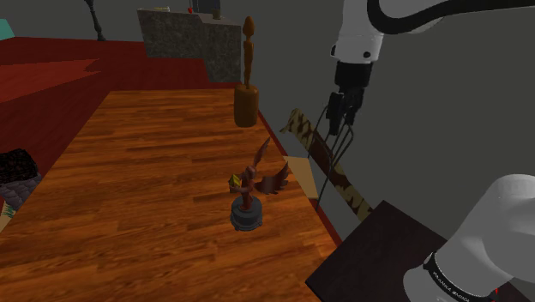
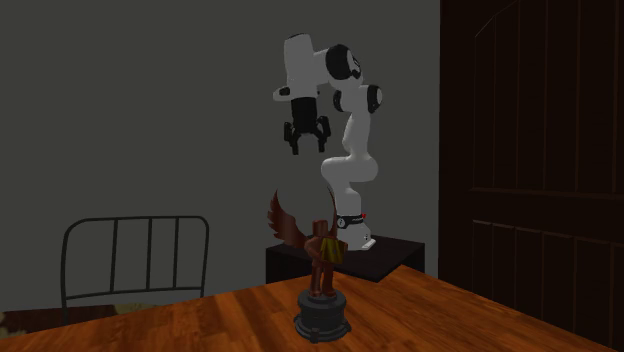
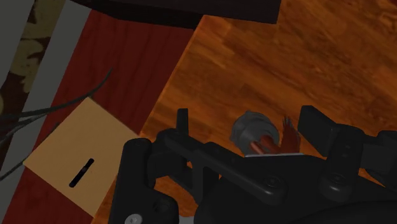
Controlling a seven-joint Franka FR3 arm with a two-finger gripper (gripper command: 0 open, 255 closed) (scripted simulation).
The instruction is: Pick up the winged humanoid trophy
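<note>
Okay, shoulder view first: 1 winged trophy [image 1: 247, 194] stands on the wooden desk [image 1: 154, 189], close to the edge at this view's right. It is a reddish-brown humanoid with a small yellow patch at the chest, planted on a round grey base. Its long axis is vertical, and it stands upright, with 1 wing raised up and to the right and the other spread low toward the right. The pincer [image 1: 343, 118] hangs well above and to the right of it, out past the desk edge, released and gripping nothing. 1 tall carved wooden figure [image 1: 247, 77] stands at the far end of the desk. 1 tan box [image 1: 300, 176] lies just off the edge, and the dark stand [image 1: 377, 257] sits at lower right.

Over to the second exterior view: the trophy [image 2: 320, 285] is up front on the desk [image 2: 450, 320], upright, with a wing sweeping up to this view's left. The pincer [image 2: 306, 140] is high behind it, jaws apart. 1 barred metal frame [image 2: 130, 255] is at left and 1 dark door [image 2: 540, 170] at right.

Wrist view now: 2 black fingers [image 3: 182, 124] stand apart. The trophy [image 3: 261, 137] shows between them, seen from overhead and touched by neither. The tan box [image 3: 83, 162] has 1 dark slot.
</note>
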